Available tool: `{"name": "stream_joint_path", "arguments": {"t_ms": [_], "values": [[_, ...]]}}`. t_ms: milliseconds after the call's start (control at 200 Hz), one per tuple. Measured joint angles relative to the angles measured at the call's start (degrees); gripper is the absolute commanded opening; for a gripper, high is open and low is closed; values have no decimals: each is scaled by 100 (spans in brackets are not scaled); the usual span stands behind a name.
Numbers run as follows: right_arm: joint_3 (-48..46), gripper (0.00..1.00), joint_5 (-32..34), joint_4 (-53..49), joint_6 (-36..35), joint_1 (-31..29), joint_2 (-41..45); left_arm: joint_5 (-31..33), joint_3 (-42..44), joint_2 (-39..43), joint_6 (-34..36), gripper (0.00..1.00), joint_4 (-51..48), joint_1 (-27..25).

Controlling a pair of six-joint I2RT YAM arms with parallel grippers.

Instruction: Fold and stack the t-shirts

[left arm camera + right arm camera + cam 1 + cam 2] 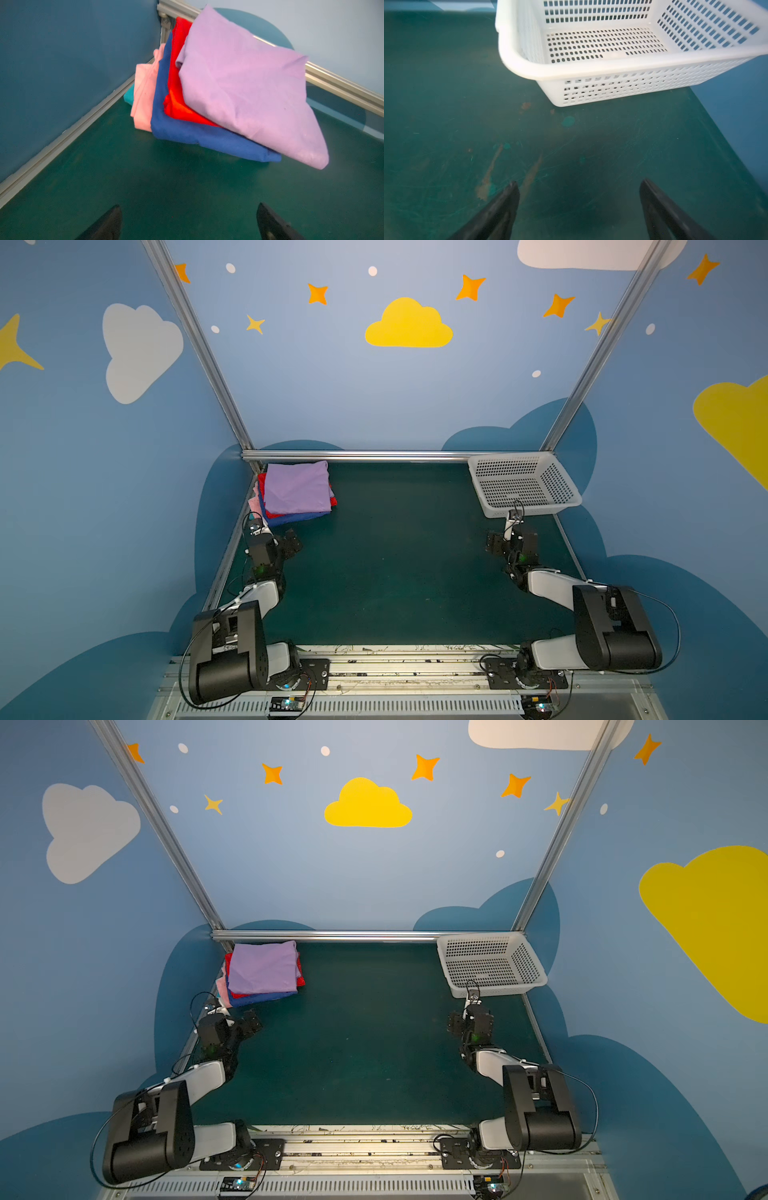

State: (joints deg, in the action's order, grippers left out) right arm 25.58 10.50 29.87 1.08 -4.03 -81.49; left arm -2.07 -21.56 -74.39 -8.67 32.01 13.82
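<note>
My left gripper [189, 205] hangs over the green mat [145, 187], fingers spread wide, gripping nothing. Ahead of it, not touching, sits the folded stack: the lavender shirt [245, 91] on top, then the red shirt [176, 83], the blue shirt [187, 133], and the pink shirt [143, 93] poking out underneath. My right gripper [579, 181] is spread and empty too, and the white basket [591, 66] lies ahead of it.

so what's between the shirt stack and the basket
Nothing but bare green mat lies between the stack and the basket; both top views show it.
</note>
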Motion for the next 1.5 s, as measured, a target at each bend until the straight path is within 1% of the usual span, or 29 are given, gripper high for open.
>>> {"name": "stream_joint_path", "arguments": {"t_ms": [60,105,160,250,316,371,466,521,661,706,776,841,942,1032,1107,1167,1202,1242,1292,1392,1503], "values": [[9,91,-437,-44,-24,199,-107,-31,4,2,50,100,15,2],[151,91,-669,-284,0,260,-166,-42,-20,-24,50,100,-7,17],[293,91,-918,-358,-9,282,-190,-52,-267,-245,50,100,-256,74],[439,91,-1137,-398,7,282,-186,-374,-997,-885,138,100,-625,168],[470,91,-1235,-407,17,282,-186,-507,-1060,-918,203,100,-599,166],[472,91,-1303,-448,20,282,-186,-529,-684,-568,225,100,-385,101],[472,91,-1344,-494,22,282,-186,-444,466,511,136,100,111,7],[472,91,-1360,-516,24,282,-186,-376,953,1097,92,100,146,9],[472,91,-1377,-538,28,282,-186,-319,1425,2317,87,100,-44,-70],[472,91,-1381,-540,28,282,-186,-249,1547,2588,44,100,70,-136],[472,91,-1384,-542,33,282,-186,-103,1762,2728,-138,100,365,-205],[472,91,-1384,-546,35,282,-186,-20,1836,2509,-273,100,522,-212],[472,91,-1386,-551,37,282,-186,-59,1685,1648,-345,100,800,-212],[472,91,-1401,-553,37,282,-186,-251,1335,649,-313,100,1156,-227],[472,91,-1408,-555,39,282,-186,-378,997,-297,-203,100,1757,-308],[472,91,-1414,-560,39,282,-186,-715,721,-1244,-133,100,2393,-358],[472,91,-1414,-562,39,282,-186,-931,555,-1576,-74,100,2385,-376],[472,91,-1414,-566,39,282,-186,-1049,426,-1624,46,100,2081,-422],[472,91,-1416,-570,42,282,-186,-1086,299,-1488,190,100,1832,-540],[472,91,-1419,-570,39,282,-186,-1272,-74,-1414,431,100,1672,-748],[472,91,-1419,-573,39,282,-186,-1263,-201,-1335,555,100,1515,-798]]}}
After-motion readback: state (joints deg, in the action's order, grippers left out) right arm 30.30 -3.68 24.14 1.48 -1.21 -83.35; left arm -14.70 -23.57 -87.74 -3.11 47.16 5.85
